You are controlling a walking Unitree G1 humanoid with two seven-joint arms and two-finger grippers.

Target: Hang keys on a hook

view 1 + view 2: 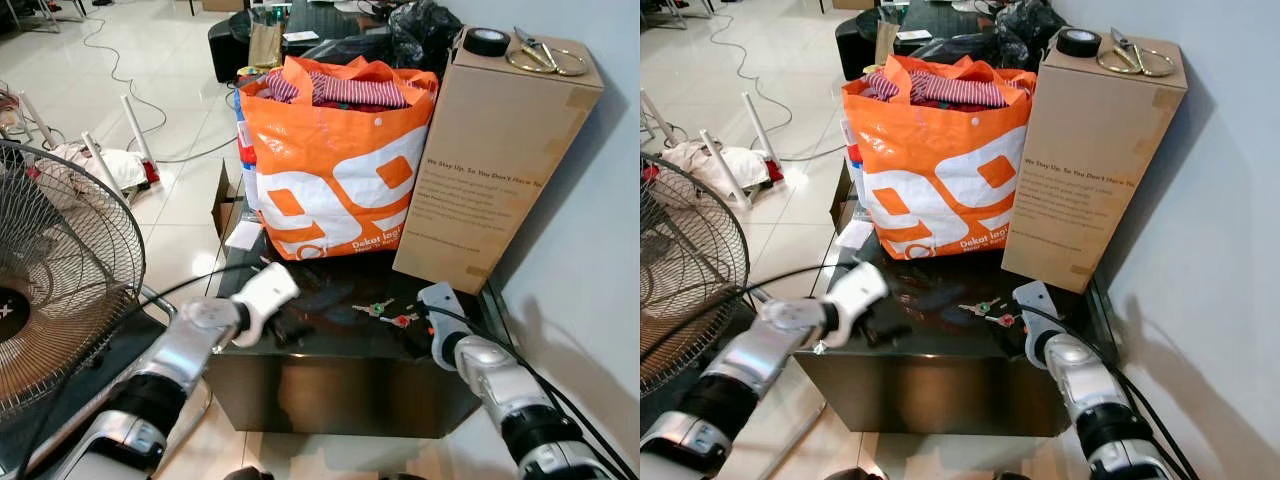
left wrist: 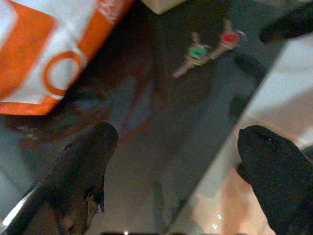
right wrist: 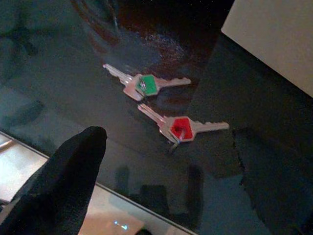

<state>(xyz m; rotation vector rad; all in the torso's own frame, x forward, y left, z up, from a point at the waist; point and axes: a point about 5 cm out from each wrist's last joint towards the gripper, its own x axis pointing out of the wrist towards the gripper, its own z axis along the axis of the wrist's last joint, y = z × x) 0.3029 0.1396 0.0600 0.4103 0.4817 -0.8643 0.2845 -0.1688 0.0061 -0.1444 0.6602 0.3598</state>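
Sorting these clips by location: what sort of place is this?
Most likely a lived-in home room, cluttered: a standing fan on a tiled floor, an orange shopping bag stuffed with clothes, and a cardboard box on a dark glossy table.

- An orange shopping bag (image 1: 335, 165), stuffed with striped cloth, is set on a black glass table (image 1: 340, 355).
- A cardboard box (image 1: 490, 160) is stood beside it, topped by black tape (image 1: 486, 41).
- A fan (image 1: 55, 270) is placed nearby.
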